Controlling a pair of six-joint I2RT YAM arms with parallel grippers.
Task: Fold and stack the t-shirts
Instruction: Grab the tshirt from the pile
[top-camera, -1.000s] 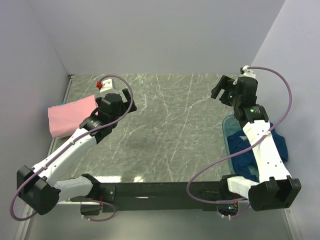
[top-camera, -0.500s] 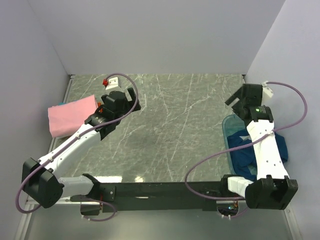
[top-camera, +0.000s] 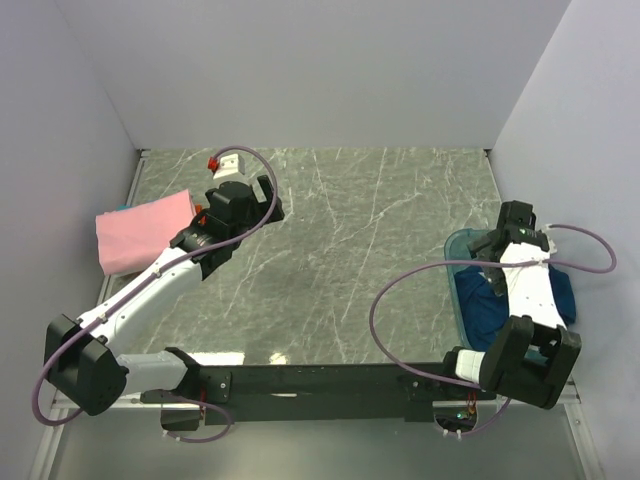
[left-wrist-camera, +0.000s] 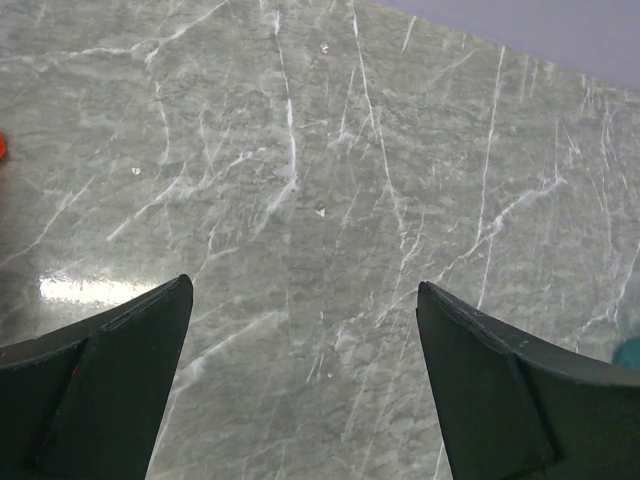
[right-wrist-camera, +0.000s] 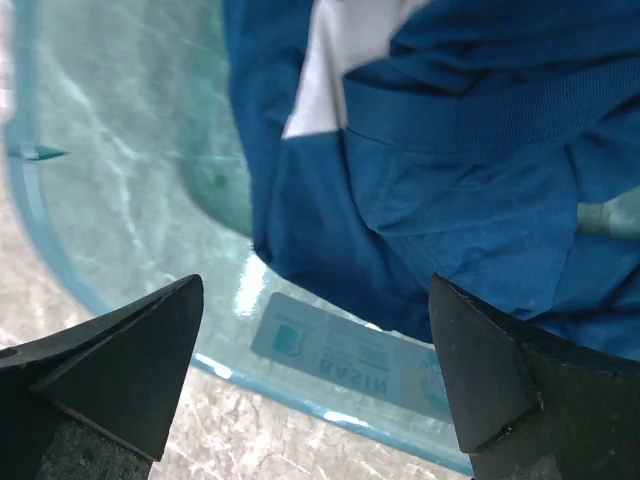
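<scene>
The right gripper (right-wrist-camera: 315, 285) hung with jaws spread wide and empty over a translucent teal tub (right-wrist-camera: 100, 150) at the right edge of the marble table (left-wrist-camera: 300, 150), where a crumpled blue t-shirt (right-wrist-camera: 450, 170) lay (a white patch showed among its folds). The left gripper (left-wrist-camera: 303, 288), equally wide and empty, hovered above bare marble, near a folded pink t-shirt (top-camera: 145, 230) on the left

Top cam high from near edge, whole table (top-camera: 360, 250); wrist cams close, downward: left on table, right on tub (right-wrist-camera: 120, 170), both patches within top's view.
</scene>
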